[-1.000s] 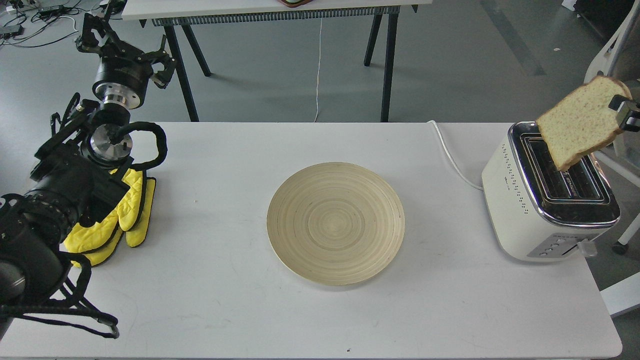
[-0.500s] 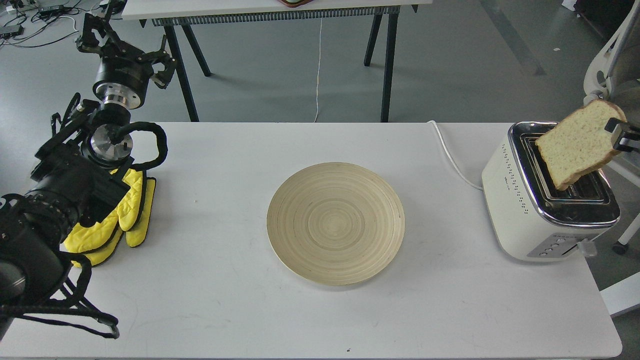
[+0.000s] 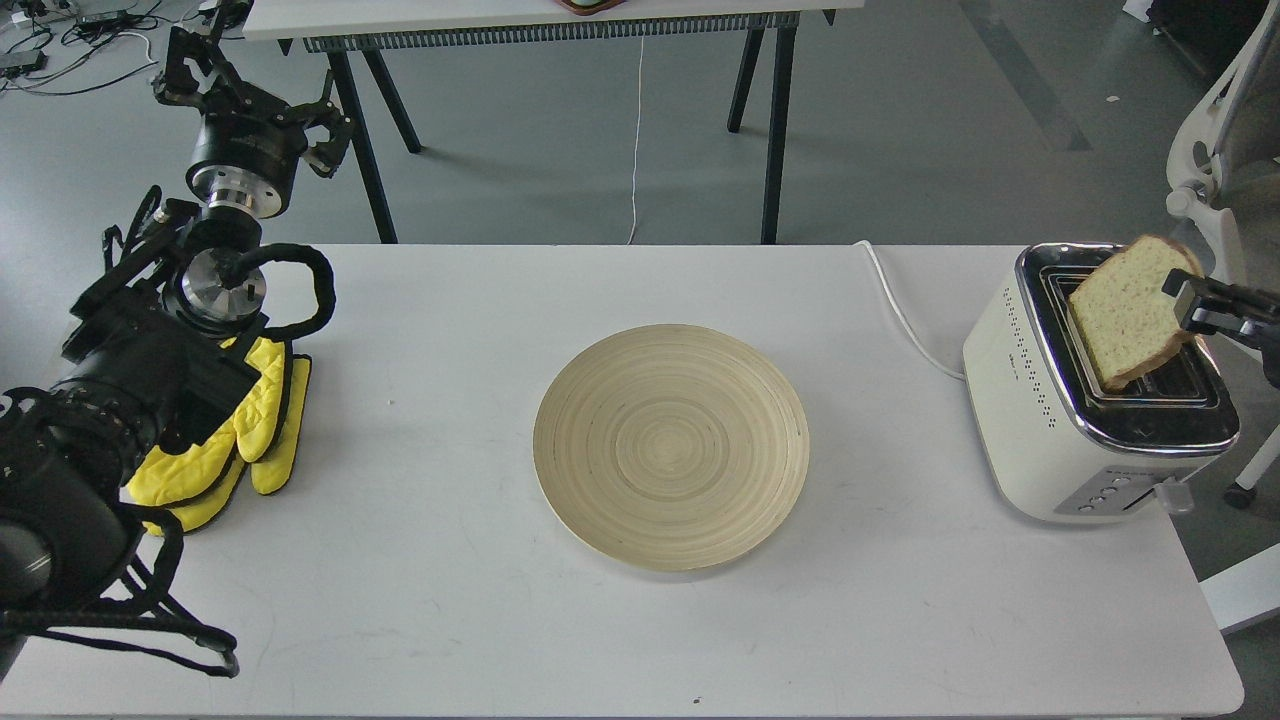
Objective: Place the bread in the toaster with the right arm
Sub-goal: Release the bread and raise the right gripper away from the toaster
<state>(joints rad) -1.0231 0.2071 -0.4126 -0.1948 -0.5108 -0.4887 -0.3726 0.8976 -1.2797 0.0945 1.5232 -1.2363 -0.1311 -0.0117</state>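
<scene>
The cream-white toaster (image 3: 1050,400) with a chrome top stands at the table's right edge. The bread (image 3: 1125,312), a pale speckled slice with brown crust, leans tilted with its lower corner in the toaster's left slot. My right gripper (image 3: 1185,300) comes in from the right edge and is shut on the bread's upper right edge. My left gripper (image 3: 255,90) is raised beyond the table's far left corner, open and empty.
A round wooden plate (image 3: 671,445) lies at the table's middle. Yellow oven mitts (image 3: 250,430) lie at the left under my left arm. The toaster's white cord (image 3: 900,310) runs back over the table's far edge. A white chair (image 3: 1220,150) stands at the right.
My right gripper has lowered the bread from above the toaster down to its left slot and shifted it a little left. The left arm has not moved.
</scene>
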